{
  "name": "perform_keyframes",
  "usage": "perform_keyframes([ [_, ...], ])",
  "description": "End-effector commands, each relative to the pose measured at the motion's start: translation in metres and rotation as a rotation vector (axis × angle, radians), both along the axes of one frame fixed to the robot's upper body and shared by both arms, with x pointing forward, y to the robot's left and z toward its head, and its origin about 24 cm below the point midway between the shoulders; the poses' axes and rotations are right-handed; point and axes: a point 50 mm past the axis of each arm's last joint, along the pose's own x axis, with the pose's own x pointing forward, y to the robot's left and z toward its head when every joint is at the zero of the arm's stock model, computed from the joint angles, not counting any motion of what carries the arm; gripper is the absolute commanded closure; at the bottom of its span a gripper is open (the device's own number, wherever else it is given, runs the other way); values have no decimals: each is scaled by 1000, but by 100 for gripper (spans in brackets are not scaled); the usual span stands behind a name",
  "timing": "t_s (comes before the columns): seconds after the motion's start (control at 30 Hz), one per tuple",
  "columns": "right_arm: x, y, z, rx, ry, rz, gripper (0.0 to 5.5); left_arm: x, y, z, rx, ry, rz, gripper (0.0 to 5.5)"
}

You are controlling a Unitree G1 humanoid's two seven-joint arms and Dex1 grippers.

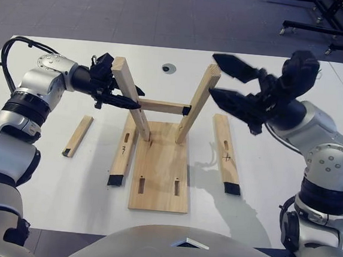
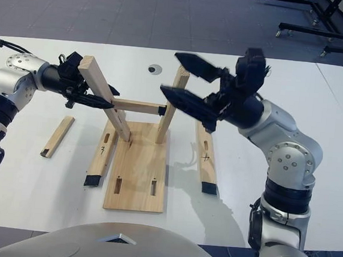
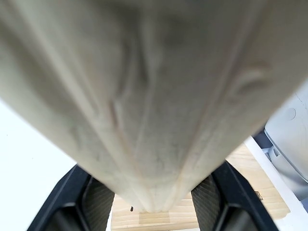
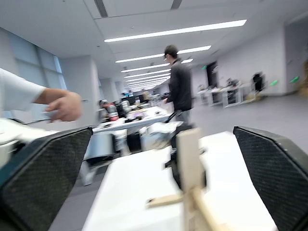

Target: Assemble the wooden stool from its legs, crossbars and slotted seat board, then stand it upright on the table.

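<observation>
Lower centre of the head view: the slotted seat board (image 1: 159,181) lies flat on the white table (image 1: 52,184), with two slots visible towards its near end. A loose leg (image 1: 123,154) lies just beside its left edge and a second loose leg (image 1: 225,151) lies near its right edge, each with a dark near tip. A short crossbar (image 1: 78,135) lies apart at centre left.

Centre: the left upright leg (image 1: 129,98) and the right upright leg (image 1: 197,107) rise tilted from the board's far end, splaying apart towards their tops. Where their feet enter the board is hard to make out. A fitted crossbar (image 1: 163,107) spans between them.

Upper left: the left gripper (image 1: 119,97) is clamped on the left upright leg. In its wrist view the wood blocks nearly everything, and only the lower parts of the dark pads (image 3: 98,204) show on either side of it.

Upper right: the right gripper (image 1: 217,76) is spread wide and holds nothing, its tips at the top of the right upright leg. In its wrist view the fingers (image 4: 43,178) are cut off at the frame edges, and the leg between them is blurred.
</observation>
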Motion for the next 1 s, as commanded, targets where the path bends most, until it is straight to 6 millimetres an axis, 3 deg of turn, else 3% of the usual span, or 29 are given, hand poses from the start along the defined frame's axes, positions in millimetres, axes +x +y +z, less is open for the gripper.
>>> perform_keyframes([
  [0.03, 10, 16, 31, -124, -251, -274, 10, 2, -2, 8, 39, -20, -25, 346],
  [0.2, 20, 39, 43, -271, -488, -534, 10, -1, -3, 4, 68, -8, -44, 346],
  [0.37, 28, 32, 44, -322, -546, -665, 10, -5, -1, -3, 90, 10, -56, 346],
  [0.67, -1, 101, 12, -678, -808, -332, 10, -10, 2, -13, 127, 23, -73, 346],
  [1.0, 6, 117, -10, -943, -901, -340, 10, -16, 5, -19, 162, 38, -99, 346],
])
